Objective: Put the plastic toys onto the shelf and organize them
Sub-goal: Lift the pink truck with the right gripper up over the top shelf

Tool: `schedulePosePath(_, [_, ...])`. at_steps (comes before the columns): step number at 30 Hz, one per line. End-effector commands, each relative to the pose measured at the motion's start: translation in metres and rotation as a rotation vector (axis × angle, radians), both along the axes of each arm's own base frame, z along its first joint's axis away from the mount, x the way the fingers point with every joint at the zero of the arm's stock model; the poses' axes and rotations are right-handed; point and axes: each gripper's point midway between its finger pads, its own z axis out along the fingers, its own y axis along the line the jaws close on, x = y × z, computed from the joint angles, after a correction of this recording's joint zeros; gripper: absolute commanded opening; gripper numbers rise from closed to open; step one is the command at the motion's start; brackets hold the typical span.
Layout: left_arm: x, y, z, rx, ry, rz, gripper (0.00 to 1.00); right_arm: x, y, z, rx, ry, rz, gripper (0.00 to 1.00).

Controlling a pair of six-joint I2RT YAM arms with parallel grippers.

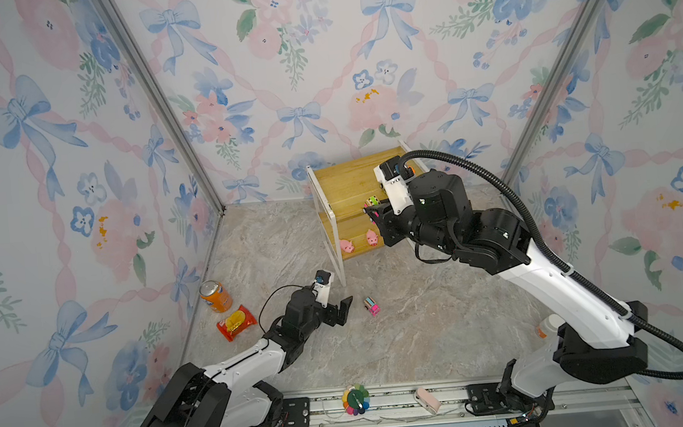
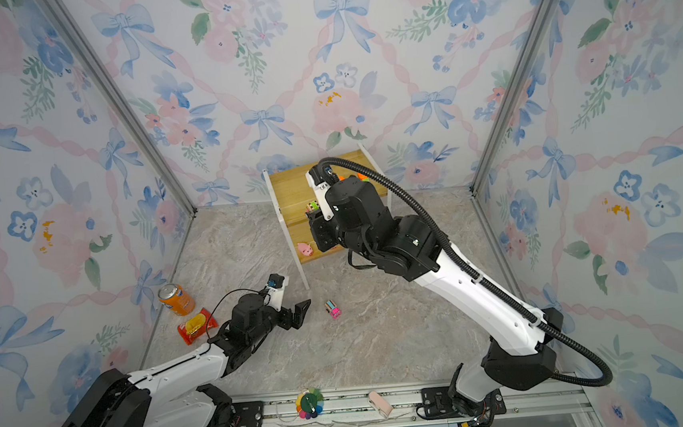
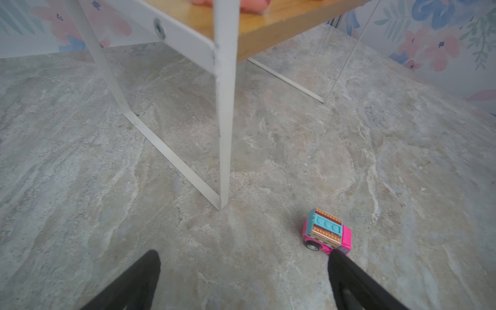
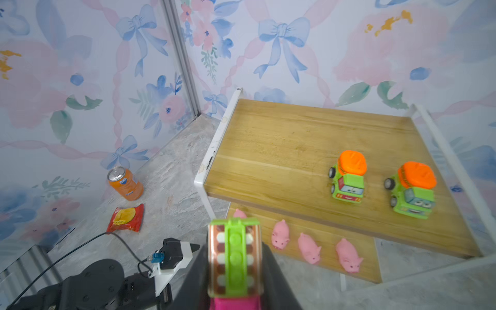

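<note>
While the right arm stretches forward over the floor point(image 1: 425, 341), its right gripper point(image 4: 234, 271) is clamped on a striped pink truck point(image 4: 233, 241) at the front edge of the shelf point(image 1: 345, 176) (four pigs point(image 4: 280, 237) line the lower board). Two green trucks point(image 4: 347, 179) stand at the upper board's right end, and its left half lies bare. The left gripper point(image 3: 243, 256) is spread wide, low over the floor, with the second pink truck point(image 3: 326, 232) just beside one fingertip.

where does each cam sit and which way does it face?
Top views: high at the front, looking down toward the back wall; left arm and right arm show.
Left wrist: low over the floor, facing a leg of the shelf and the loose pink truck; open left gripper.
Right wrist: above the shelf, looking down onto it; right gripper shut on a striped-top truck.
Shared: loose pink truck, in left wrist and both top views.
</note>
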Motion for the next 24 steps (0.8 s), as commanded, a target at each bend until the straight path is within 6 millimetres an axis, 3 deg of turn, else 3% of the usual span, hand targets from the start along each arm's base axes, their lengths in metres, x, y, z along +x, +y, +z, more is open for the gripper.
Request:
schedulePosePath(1, [0.0,-0.005,0.004,0.002,-0.009,-0.03,0.98,0.029,-0.01,-0.005,-0.101,-0.071,-0.151,0.29])
schedulePosePath(3, [-0.001,-0.006,0.004,0.001,-0.01,-0.034,0.98,0.039,-0.01,-0.001,-0.104,-0.101,-0.189,0.29])
schedulePosePath(14, [-0.002,-0.005,0.008,-0.006,-0.023,-0.032,0.98,0.091,-0.007,-0.027,-0.123,-0.069,-0.246,0.29])
schedulePosePath(24, [-0.001,-0.006,0.008,-0.011,-0.018,-0.034,0.98,0.113,-0.009,-0.045,-0.136,-0.027,-0.249,0.33])
